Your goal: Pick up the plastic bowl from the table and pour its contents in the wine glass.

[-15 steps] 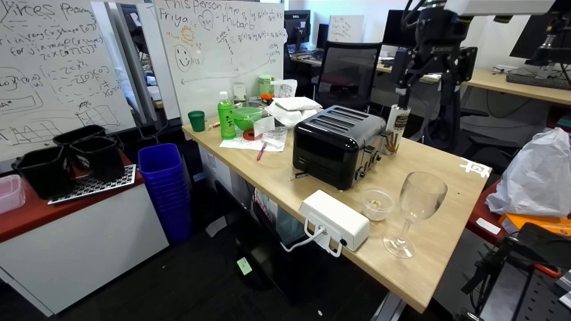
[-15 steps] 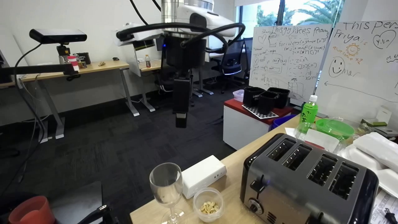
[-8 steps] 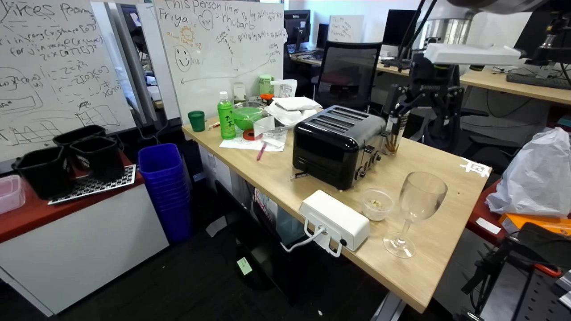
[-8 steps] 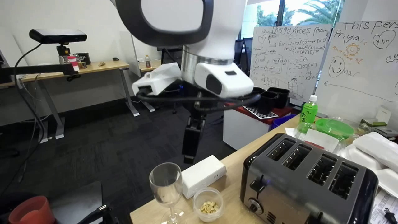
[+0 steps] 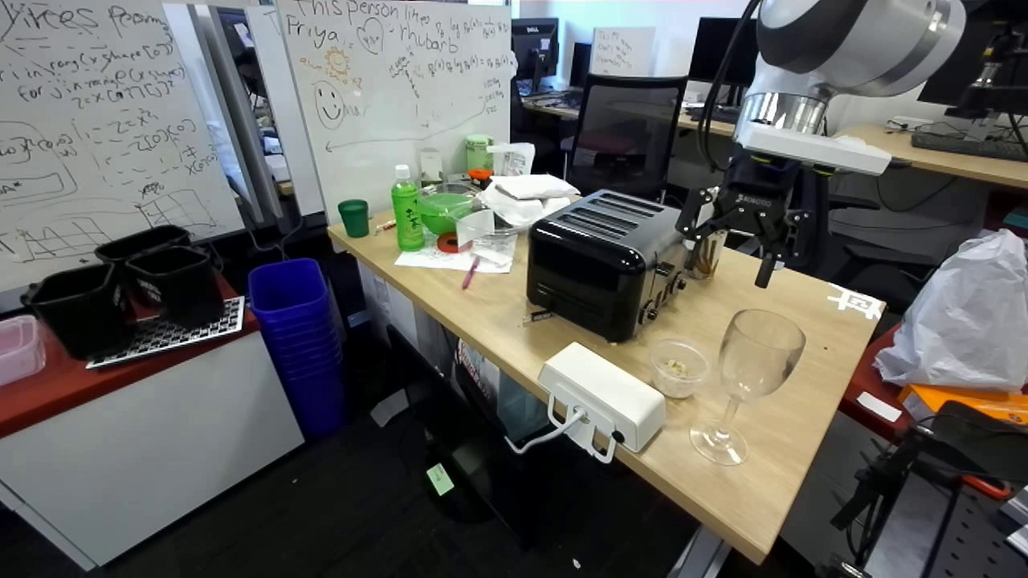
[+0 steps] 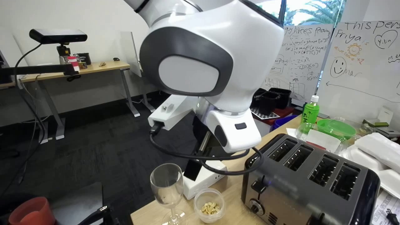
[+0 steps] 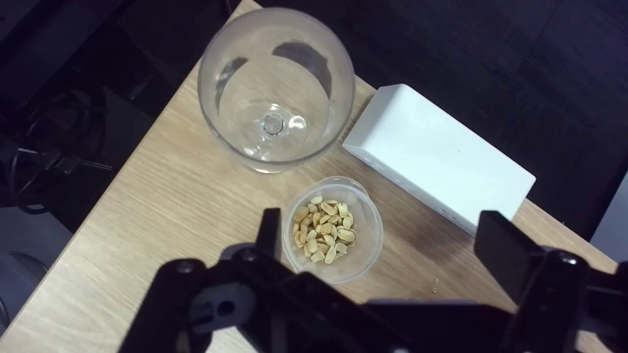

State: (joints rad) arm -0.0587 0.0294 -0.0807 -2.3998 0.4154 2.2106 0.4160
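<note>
The clear plastic bowl (image 7: 368, 245) stands upright on the pale wood table (image 7: 157, 206) and holds peanuts. It also shows in both exterior views (image 5: 679, 390) (image 6: 208, 194). The empty wine glass (image 7: 274, 88) stands upright beside it near the table corner, also in both exterior views (image 5: 759, 353) (image 6: 167, 184). My gripper (image 7: 385, 240) is open and empty above the table. In the wrist view the bowl appears by the left finger, with the wide gap to its right. In an exterior view the gripper (image 5: 727, 263) is well above the bowl; in an exterior view the arm mostly hides it.
A white power box (image 7: 436, 152) sits at the table edge close beside the bowl and glass, also in an exterior view (image 5: 602, 393). A black toaster (image 5: 606, 265) stands behind the bowl. A jar (image 5: 707, 257) is beside the toaster. A green bottle (image 5: 408, 213) and clutter lie at the far end.
The arm has come down and forward over the table, bringing the gripper lower and nearer the bowl and glass. The gripper has tilted. The bowl and glass have not moved.
</note>
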